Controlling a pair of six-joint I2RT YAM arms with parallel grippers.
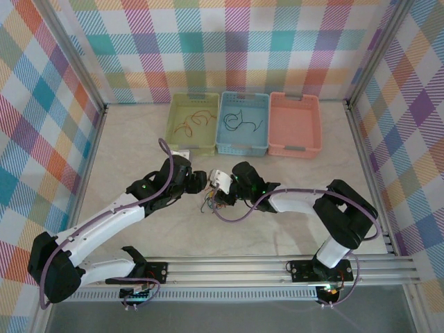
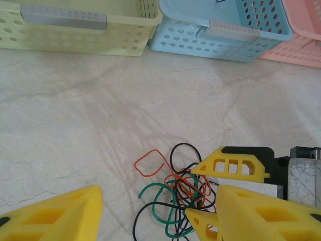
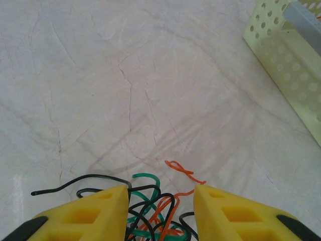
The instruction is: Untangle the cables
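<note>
Cable tangle (image 1: pixel 211 201) sits on the surface (image 1: pixel 139 156) at centre frame in the top view, well apart from the baskets. Black, green and orange wires are looped through each other. One orange strand (image 2: pixel 136 164) loops out toward the left of the left wrist view. One black strand (image 3: pixel 90 176) trails off to the left of the right wrist view. I'd call those loose ends the easiest pulls.

Right claw (image 3: pixel 160 211) is down at the bunch, jaws apart, wires lying loose in the gap. Nothing pinched that I can see. My read: it's lining up on a single strand. Left claw (image 2: pixel 160 221) faces it from the other side, jaws wide apart, the pile between them, holding nothing. The opposed setup makes sense to me: one claw pins the knot, the other draws a wire out.

Upper centre of the top view: green basket (image 1: pixel 173 139) holds orange strands (image 1: pixel 191 123), blue basket (image 1: pixel 260 135) holds dark strands (image 1: pixel 239 121), and pink basket (image 1: pixel 295 125) is beside it. Looks like sorting by colour, so the job is partly done and the bunch is what's left.

Risk: the wires are springy, so one pull may drag the whole knot.
</note>
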